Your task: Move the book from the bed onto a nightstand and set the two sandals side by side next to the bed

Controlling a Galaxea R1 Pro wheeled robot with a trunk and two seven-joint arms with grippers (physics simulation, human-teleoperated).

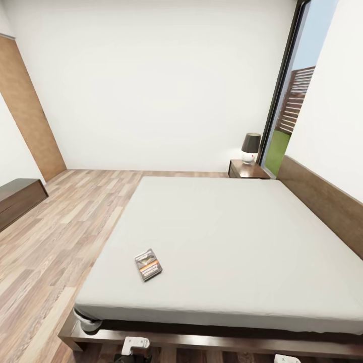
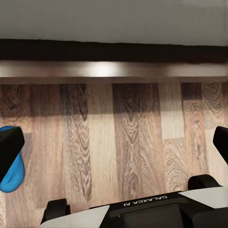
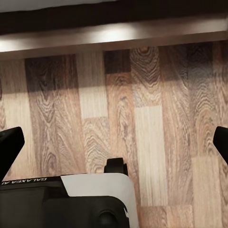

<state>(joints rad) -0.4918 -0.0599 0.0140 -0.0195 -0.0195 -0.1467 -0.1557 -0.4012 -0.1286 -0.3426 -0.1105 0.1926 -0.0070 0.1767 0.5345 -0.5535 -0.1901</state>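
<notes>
Closest to the head camera, at the bottom edge, small white pieces of the robot's arms peek up in front of the bed frame (image 1: 201, 343), a dark brown wooden rail running along the foot of the bed (image 1: 227, 237).

Going left to right in the head view: a long low dark-wood cabinet (image 1: 17, 201) stands at the far left against the wall, then comes open wood-plank floor (image 1: 60, 237). Next is the pale grey mattress, with the book (image 1: 148, 264) lying flat on it near the near-left corner, its dark cover with the orange band facing up. Further right, at the far corner of the bed, the nightstand (image 1: 247, 170) stands beside the tall dark-framed glass door (image 1: 282, 96), with a lamp (image 1: 250, 147) with a dark shade on top. The brown headboard (image 1: 322, 201) runs along the right side.

The left claw (image 2: 114, 147) hangs over bare floor just beside the bed frame, its dark fingertips (image 2: 9, 147) spread wide with nothing between them. One bright blue sandal (image 2: 12, 173) lies on the floor, partly hidden behind one fingertip.

The right claw (image 3: 114, 142) also points down at the planks near the frame, its fingers (image 3: 9, 142) parted wide and holding nothing.
</notes>
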